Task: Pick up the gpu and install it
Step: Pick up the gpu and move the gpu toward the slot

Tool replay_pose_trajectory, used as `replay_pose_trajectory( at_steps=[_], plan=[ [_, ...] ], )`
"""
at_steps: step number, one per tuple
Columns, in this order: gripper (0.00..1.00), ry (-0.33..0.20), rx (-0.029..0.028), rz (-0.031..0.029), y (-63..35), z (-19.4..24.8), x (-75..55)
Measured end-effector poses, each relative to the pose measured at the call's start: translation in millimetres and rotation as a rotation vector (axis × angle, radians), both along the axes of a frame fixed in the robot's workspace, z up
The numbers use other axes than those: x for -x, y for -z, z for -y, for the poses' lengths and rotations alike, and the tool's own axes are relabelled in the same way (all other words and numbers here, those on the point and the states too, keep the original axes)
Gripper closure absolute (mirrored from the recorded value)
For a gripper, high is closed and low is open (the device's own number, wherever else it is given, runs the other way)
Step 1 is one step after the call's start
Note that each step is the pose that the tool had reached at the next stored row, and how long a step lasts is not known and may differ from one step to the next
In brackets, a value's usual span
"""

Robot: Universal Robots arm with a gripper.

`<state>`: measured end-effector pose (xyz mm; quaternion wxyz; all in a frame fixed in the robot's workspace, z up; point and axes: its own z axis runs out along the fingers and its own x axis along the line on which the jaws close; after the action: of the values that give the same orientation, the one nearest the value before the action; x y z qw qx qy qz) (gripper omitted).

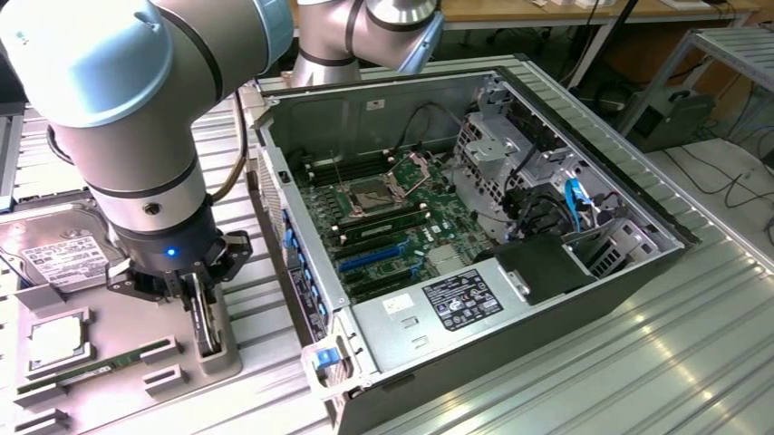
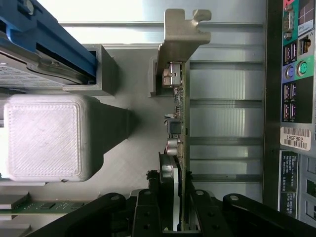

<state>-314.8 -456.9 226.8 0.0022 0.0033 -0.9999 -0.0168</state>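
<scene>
The gpu (image 1: 209, 332) stands on edge in a slot of the grey parts tray (image 1: 133, 326), at the exterior view's left of the open computer case (image 1: 484, 227). In the wrist view the gpu (image 2: 181, 113) is seen edge-on, its pale metal bracket (image 2: 183, 34) at the far end. My gripper (image 1: 202, 308) reaches straight down over it. The black fingers (image 2: 148, 212) sit tight against both faces of the card, and the gripper (image 2: 175, 202) is shut on it. The card's lower edge is still at the tray.
On the tray lie a silver hard drive (image 1: 61, 254), a CPU (image 1: 54, 343) and a green memory stick (image 1: 91, 372). The case lies on its side, motherboard (image 1: 387, 227) exposed, with blue slots (image 1: 369, 263) near its rear wall. The case's port panel (image 2: 296, 74) is close beside the card.
</scene>
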Motion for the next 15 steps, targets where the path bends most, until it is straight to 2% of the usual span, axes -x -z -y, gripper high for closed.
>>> replay_pose_trajectory(
  at_steps=[2,15],
  plan=[
    [0.72,0.0,-0.0015,0.0002,-0.1,0.0,0.1],
    [0.72,0.0,-0.0014,0.0,-11.8,0.1,0.0]
  ],
)
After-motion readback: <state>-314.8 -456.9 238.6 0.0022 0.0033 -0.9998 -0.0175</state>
